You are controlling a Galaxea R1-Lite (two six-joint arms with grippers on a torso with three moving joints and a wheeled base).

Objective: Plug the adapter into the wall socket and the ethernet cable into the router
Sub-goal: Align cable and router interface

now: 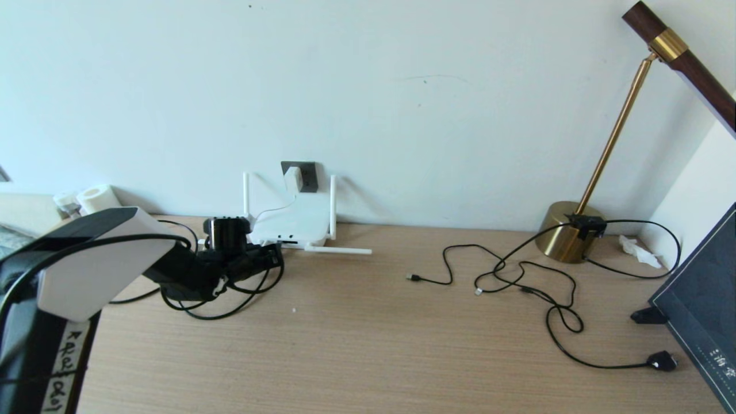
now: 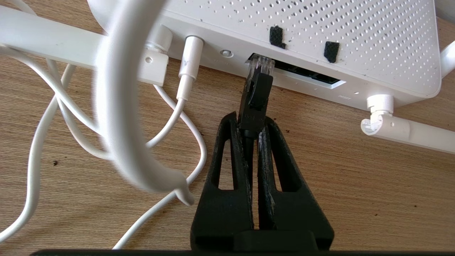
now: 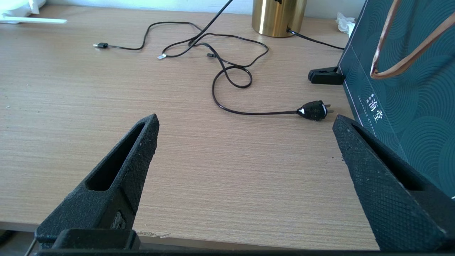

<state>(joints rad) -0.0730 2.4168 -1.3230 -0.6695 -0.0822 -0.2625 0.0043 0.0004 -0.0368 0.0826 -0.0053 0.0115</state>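
Note:
The white router (image 1: 290, 221) lies flat against the wall, its dark slot (image 2: 302, 73) facing my left gripper (image 2: 250, 121). That gripper is shut on the black plug of the ethernet cable (image 2: 255, 99). The plug's clear tip (image 2: 261, 65) sits at the mouth of the slot's end; how deep it goes I cannot tell. The cable loops on the desk under the left arm (image 1: 230, 310). Just above the router, the white adapter (image 1: 293, 178) sits on the dark grey wall socket (image 1: 309, 175), and its thin white cord (image 2: 185, 81) enters the router. My right gripper (image 3: 245, 121) hangs open over the desk's front edge.
A brass lamp base (image 1: 566, 230) stands at the back right, with thin black cables (image 1: 517, 276) sprawled before it and a black two-pin plug (image 3: 313, 110) at the end of one. A dark patterned bag (image 3: 408, 89) stands at the right edge. One router antenna (image 1: 339, 250) lies on the desk.

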